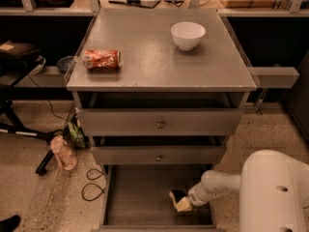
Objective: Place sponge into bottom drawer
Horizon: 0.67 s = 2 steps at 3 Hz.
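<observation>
looking down on the cabinet (154,71), i have the gripper (189,201) low at about 5 o'clock, reaching in from the right over the open bottom drawer (140,197). it looks clamped on the sponge (178,200), which tilts at its tip with the dark scrub side up. i judge the sponge is held inside the drawer's right half so that letting go drops it on the flat floor, not the rim; whether it already touches i cannot tell, and the soda can (101,59) at 10 o'clock and bowl (188,34) at 1 o'clock sit up top, well apart.
</observation>
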Tool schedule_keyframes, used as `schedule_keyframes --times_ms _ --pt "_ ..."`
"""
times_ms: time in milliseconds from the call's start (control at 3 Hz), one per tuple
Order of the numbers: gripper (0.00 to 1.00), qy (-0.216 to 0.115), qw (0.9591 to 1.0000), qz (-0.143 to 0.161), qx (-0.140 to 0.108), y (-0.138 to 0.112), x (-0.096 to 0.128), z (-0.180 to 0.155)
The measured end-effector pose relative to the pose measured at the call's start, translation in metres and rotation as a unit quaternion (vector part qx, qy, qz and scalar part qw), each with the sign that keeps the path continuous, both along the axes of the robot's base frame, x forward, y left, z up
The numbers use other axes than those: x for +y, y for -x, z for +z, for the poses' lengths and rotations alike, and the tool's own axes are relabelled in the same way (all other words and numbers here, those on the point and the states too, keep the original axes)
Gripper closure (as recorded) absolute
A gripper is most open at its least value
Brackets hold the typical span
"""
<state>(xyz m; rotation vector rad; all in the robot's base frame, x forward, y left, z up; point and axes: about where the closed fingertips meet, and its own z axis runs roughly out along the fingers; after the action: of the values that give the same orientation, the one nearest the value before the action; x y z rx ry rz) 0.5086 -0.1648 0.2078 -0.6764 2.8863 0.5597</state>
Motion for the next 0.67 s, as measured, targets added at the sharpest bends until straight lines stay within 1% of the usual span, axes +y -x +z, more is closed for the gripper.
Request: schedule_keyframes --times_ms 333,667 --pt "0.74 0.0 1.0 0.0 0.0 0.0 0.0 0.0" --pt "0.5 0.0 1.0 0.0 0.0 0.0 0.0 0.0"
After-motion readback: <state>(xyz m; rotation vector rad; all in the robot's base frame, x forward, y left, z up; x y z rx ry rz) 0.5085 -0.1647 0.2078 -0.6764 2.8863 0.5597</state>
